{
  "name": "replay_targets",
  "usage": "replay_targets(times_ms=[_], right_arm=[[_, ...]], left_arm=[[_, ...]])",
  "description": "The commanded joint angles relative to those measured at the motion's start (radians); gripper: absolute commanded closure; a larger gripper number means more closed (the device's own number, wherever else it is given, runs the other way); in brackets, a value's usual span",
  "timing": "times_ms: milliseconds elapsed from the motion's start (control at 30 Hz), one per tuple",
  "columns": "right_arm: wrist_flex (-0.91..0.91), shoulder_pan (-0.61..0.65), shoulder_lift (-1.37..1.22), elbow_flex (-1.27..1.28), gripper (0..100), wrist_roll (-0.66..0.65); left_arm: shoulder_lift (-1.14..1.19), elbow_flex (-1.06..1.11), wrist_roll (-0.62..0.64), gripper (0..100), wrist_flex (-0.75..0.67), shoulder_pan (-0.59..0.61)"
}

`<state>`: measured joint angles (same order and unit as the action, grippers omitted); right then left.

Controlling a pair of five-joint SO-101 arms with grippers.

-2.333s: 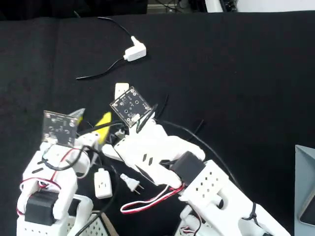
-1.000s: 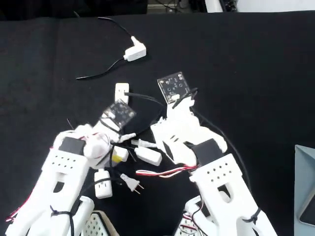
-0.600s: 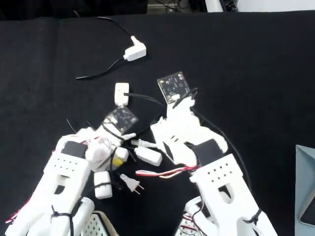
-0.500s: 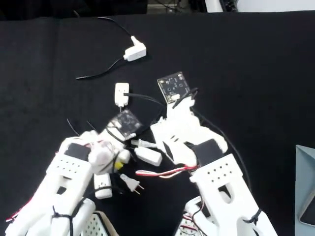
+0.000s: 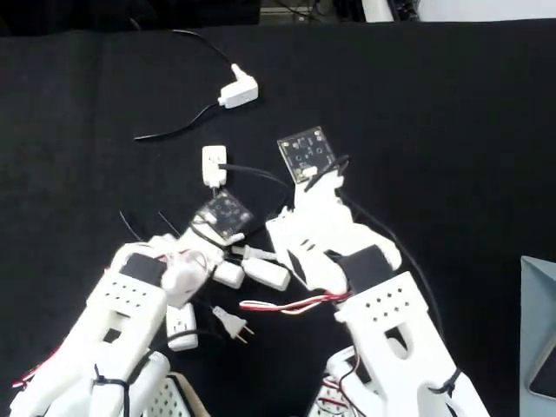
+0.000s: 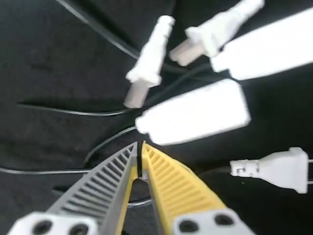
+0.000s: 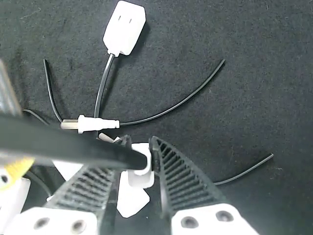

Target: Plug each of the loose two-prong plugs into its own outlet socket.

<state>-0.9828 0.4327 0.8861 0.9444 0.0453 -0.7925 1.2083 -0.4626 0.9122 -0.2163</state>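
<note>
Black cloth table [image 5: 452,130]: one plug looks seated already, at the far side. Right gripper [image 7: 140,142] clamps a white plug mid-table. Left gripper [image 6: 140,145] has its jaws together. A white two-prong plug [image 5: 230,323] lies loose near the front edge.

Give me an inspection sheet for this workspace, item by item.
Surface: black cloth tabletop.
Job's things: white plug between the right fingers; white slotted socket lying apart; loose white two-prong plug; white plug seated in a socket at the far side.
Clutter: nothing seen.
Grippers: right gripper shut on the white plug; left gripper shut.
Cables: thin black cords lying loose; red-and-white arm wiring.
Surroundings: grey box at the edge.
</note>
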Motion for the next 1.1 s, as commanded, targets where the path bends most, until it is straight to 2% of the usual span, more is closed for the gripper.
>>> replay_targets(times_ms=[0, 100, 133, 233, 333, 667, 833, 1067], right_arm=[[-0.003, -0.014, 0.025, -0.005, 98.7, 0.002], [-0.003, -0.014, 0.025, -0.005, 98.7, 0.002], [-0.003, -0.014, 0.025, -0.005, 98.7, 0.002], [-0.003, -0.014, 0.025, -0.005, 98.7, 0.002], [-0.002, -0.012, 0.025, 0.002, 98.7, 0.002], [-0.002, -0.009, 0.025, 0.002, 98.7, 0.002], [-0.003, -0.012, 0.025, -0.001, 98.7, 0.003], [0.002, -0.06, 0.025, -0.005, 98.7, 0.002]], left_arm=[[-0.003, -0.065, 0.006, 90, 0.008, 0.036], [-0.003, -0.062, 0.011, 72, -0.002, 0.056], [-0.003, -0.061, 0.012, 70, -0.009, 0.07], [0.0, -0.051, 0.0, 74, -0.097, 0.101], [0.0, -0.027, -0.075, 77, -0.153, 0.133], [0.0, 0.035, -0.172, 82, -0.166, 0.136], [0.0, 0.065, -0.172, 82, -0.241, 0.142], [0.018, 0.031, -0.11, 82, -0.241, 0.124]])
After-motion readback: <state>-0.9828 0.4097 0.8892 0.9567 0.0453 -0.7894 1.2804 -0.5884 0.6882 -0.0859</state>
